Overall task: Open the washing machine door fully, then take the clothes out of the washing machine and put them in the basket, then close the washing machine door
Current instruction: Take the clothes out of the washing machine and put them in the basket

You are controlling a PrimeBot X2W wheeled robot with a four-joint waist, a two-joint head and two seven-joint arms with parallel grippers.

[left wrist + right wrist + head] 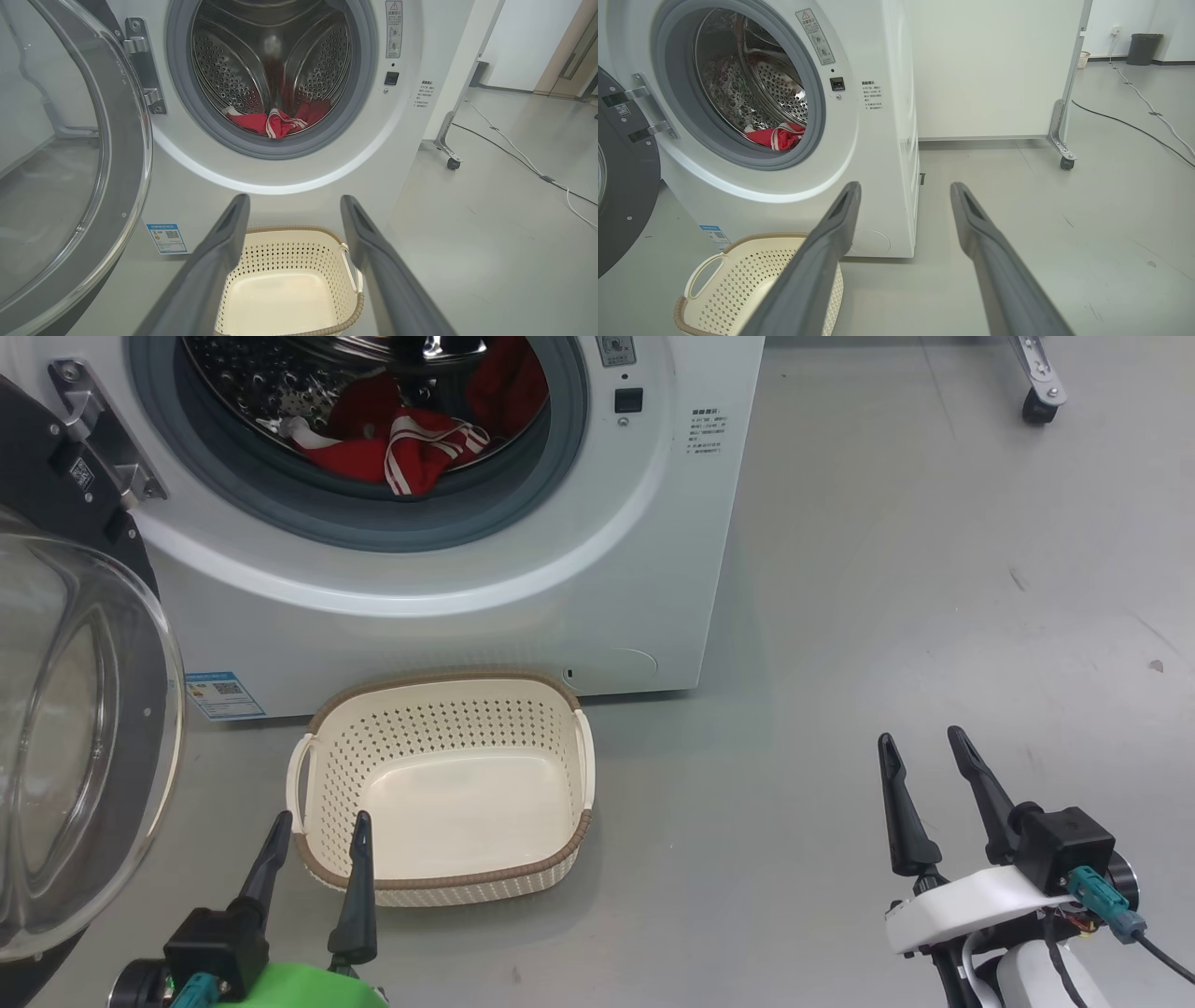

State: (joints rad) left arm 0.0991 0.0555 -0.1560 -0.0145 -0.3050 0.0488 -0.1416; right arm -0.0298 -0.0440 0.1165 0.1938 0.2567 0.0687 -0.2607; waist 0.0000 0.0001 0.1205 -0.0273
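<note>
The white washing machine (pixel 597 579) fills the top left, its door (pixel 75 728) swung wide open to the left, glass bowl facing me. Red clothes (pixel 411 439) with white stripes lie at the bottom of the drum, also the clothes (pixel 280 122) in the left wrist view and clothes (pixel 777 136) in the right wrist view. The cream basket (pixel 579 775) stands empty on the floor in front of the machine. My left gripper (pixel 320 829) is open just before the basket's near rim. My right gripper (pixel 922 742) is open over bare floor, well right of the basket.
A grey floor (pixel 934 569) stretches to the right. A white panel on a castor wheel (pixel 1066 162) stands behind and right of the machine. A cable (pixel 514 158) runs across the floor far right. A dark bin (pixel 1143 49) stands in the far corner.
</note>
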